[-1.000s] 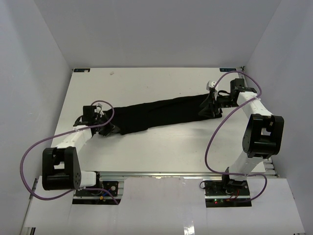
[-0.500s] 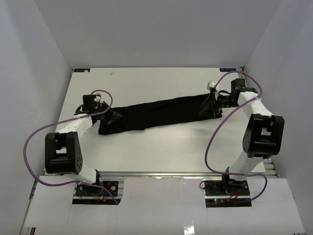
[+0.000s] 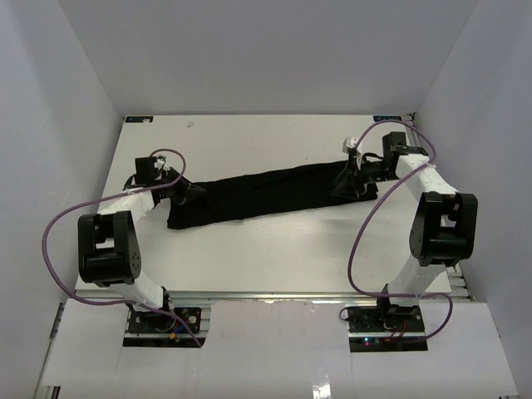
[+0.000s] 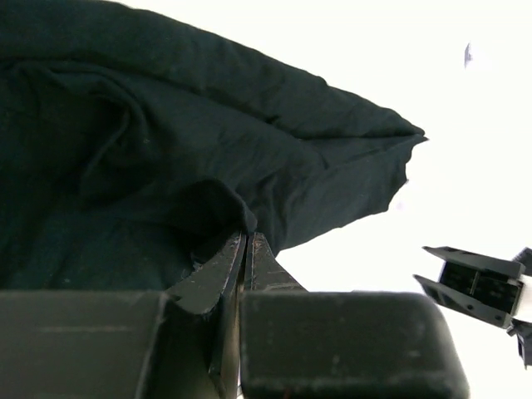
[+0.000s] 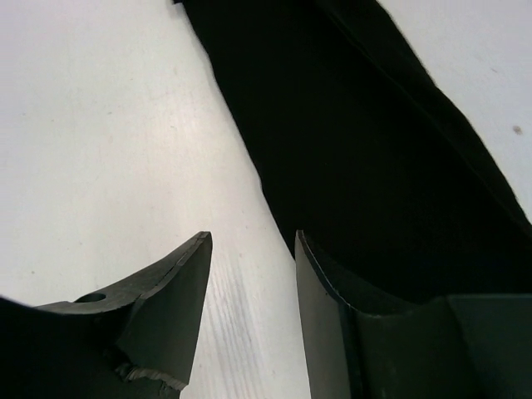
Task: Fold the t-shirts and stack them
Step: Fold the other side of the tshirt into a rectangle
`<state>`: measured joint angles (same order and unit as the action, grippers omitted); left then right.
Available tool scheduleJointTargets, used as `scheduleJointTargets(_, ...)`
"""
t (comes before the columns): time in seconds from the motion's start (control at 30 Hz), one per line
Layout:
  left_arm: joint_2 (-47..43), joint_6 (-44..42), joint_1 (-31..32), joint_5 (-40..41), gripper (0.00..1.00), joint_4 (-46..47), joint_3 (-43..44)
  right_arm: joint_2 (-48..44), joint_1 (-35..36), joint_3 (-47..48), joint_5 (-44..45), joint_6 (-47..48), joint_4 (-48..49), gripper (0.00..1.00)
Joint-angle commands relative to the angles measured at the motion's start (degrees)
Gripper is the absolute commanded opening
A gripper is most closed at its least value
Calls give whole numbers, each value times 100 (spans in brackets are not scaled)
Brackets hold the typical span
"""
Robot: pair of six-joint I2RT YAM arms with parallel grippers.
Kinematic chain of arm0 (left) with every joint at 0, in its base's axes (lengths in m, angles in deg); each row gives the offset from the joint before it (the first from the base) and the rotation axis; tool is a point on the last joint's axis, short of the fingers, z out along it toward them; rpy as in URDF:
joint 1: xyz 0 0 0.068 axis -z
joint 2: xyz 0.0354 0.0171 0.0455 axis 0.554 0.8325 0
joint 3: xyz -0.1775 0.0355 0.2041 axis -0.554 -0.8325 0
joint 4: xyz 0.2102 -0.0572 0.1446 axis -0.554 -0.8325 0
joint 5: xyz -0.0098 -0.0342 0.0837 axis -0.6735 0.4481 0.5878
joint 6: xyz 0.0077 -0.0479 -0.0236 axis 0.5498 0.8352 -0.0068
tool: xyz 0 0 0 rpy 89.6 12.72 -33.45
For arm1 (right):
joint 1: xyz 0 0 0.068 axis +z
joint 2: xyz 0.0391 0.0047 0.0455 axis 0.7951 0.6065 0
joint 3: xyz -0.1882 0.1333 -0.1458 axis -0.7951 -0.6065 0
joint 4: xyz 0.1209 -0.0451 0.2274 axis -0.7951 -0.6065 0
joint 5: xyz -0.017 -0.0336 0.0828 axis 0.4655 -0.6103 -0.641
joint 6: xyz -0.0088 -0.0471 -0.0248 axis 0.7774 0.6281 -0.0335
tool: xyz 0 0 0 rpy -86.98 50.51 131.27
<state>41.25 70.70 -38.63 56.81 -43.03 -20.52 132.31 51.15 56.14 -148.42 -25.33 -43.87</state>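
While the t-shirt (image 3: 266, 195) lies stretched across the bench (image 3: 274, 249) from 9 to 2 o'clock, pinched by the left fingers (image 4: 218, 270), the right fingers (image 5: 166, 291) (parted, empty) should be closed on cloth first.

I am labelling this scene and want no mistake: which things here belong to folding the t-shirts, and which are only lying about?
Part of the job: black t-shirt, stretched across the table; left tool, shut on one end; right tool, open at the other end.
Only lying about: purple cables; white walls.
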Motion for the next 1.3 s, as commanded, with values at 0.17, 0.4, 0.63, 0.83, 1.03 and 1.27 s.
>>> scheduleJointTargets(0.17, -1068, 66, -89, -306, 10, -221, -485, -78, 2092, -32, 273, 705, 702, 62)
scheduleJointTargets(0.4, -1605, 171, -81, -254, 10, -362, -995, 27, 3691, -673, 1685, -251, 3900, 66)
scheduleJointTargets(0.63, -1693, 277, -89, -306, 10, -275, -1154, 369, 4396, -1210, 2524, -631, 5670, 62)
scheduleJointTargets(0.83, -1745, 321, -89, -350, 10, -266, -1198, 808, 4818, -1149, 2902, -640, 6040, 58)
scheduleJointTargets(1.03, -1781, 364, -89, -394, 10, -257, -1250, 1230, 4951, -894, 3174, -666, 6066, 54)
scheduleJointTargets(1.27, -1789, 391, -89, -394, 10, -213, -1303, 1389, 4977, -885, 3402, -648, 6136, 49)
